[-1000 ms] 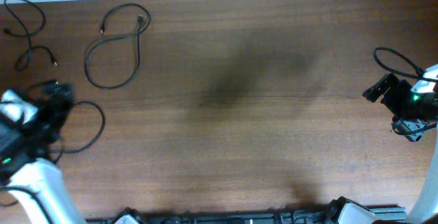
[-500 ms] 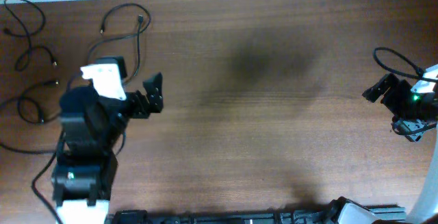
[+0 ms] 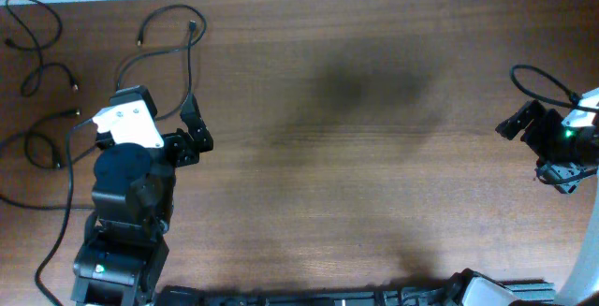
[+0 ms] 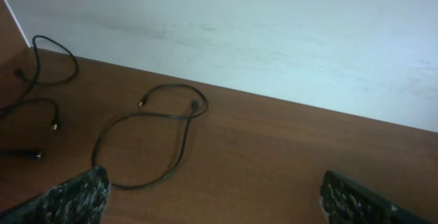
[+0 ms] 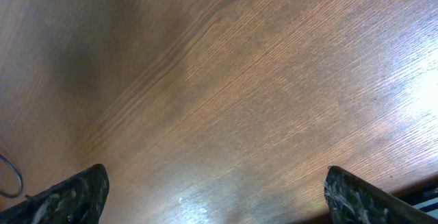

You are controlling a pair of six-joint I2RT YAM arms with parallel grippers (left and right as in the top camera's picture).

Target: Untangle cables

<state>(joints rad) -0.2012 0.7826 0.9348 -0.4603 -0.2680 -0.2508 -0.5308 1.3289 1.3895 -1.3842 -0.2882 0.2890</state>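
Cables [image 3: 43,60], thin, limp and light, lie at the tabletop's [image 3: 356,184] far left corner. The looped one [image 3: 188,61] looks easiest to pinch mid-run, away from its small plugs. The left hand [image 3: 198,126] hovers high above the table, short of it, spread wide and empty. The right hand [image 3: 513,123], equally wide and empty, hasn't budged. A second ago the left arm hunched at the left edge.

The blocky black left arm [image 3: 131,180] is capped in white. The left gripper [image 4: 213,183] is tipped with 2 rough black pads [image 4: 75,196].
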